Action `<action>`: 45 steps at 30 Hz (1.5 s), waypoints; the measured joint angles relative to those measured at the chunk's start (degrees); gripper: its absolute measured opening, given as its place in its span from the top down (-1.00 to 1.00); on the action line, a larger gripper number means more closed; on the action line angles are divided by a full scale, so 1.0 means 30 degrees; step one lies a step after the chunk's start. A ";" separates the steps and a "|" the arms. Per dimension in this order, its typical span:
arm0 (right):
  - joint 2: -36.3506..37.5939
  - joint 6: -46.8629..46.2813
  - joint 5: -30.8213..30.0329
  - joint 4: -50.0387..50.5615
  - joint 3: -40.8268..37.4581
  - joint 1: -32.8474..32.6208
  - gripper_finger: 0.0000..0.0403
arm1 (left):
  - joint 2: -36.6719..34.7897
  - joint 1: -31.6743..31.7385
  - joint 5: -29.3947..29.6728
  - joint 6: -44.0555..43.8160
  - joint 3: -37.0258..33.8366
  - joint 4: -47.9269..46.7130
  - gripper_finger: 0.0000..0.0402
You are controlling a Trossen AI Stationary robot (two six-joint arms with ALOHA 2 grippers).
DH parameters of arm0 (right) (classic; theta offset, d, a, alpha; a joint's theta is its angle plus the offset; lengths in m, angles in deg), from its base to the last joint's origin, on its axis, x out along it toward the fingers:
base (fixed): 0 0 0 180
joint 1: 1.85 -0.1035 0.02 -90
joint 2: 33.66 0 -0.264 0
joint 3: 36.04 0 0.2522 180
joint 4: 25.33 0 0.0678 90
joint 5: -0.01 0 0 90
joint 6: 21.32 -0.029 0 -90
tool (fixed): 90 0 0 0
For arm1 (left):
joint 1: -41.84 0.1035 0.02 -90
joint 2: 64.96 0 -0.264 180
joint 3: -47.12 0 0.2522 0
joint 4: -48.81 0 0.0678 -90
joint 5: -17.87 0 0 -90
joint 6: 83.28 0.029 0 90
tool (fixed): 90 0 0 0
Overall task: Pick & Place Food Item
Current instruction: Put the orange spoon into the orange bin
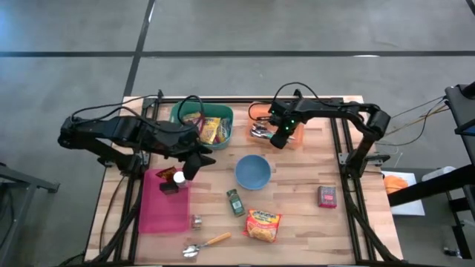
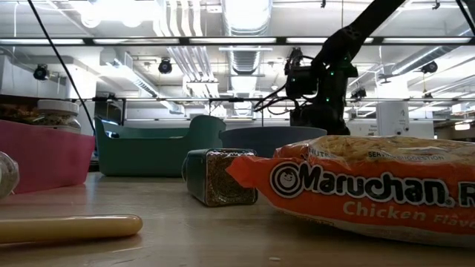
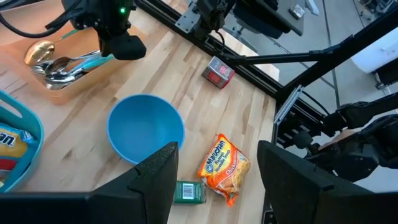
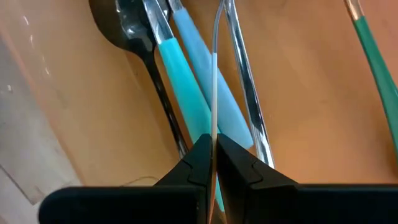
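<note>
Near edge: spoon (image 1: 205,243) with a pale handle; Maruchan ramen packet (image 1: 263,224) to its right. Small jar (image 1: 197,221) beside the pink tray (image 1: 165,210). Green spice jar (image 1: 235,202) mid-table, small red packet (image 1: 327,196) at right. Blue bowl (image 1: 253,171) centre. Left gripper (image 1: 190,166), fingers standing apart and holding nothing, above the pink tray's far right corner. Far: teal bin (image 1: 223,135) of food packets. Right gripper (image 1: 280,138), pinched together, over the orange cutlery tray (image 1: 295,139).

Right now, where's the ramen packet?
High view: the ramen packet lies flat near the table's front edge, right of the spoon, below the blue bowl and beside the green spice jar.
</note>
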 joint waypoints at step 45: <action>-0.0259 -0.0350 0.1553 0.0061 -0.0039 -0.0010 0.20 | 0.0000 0.0000 -0.0007 0.0022 -0.0022 -0.0222 -0.09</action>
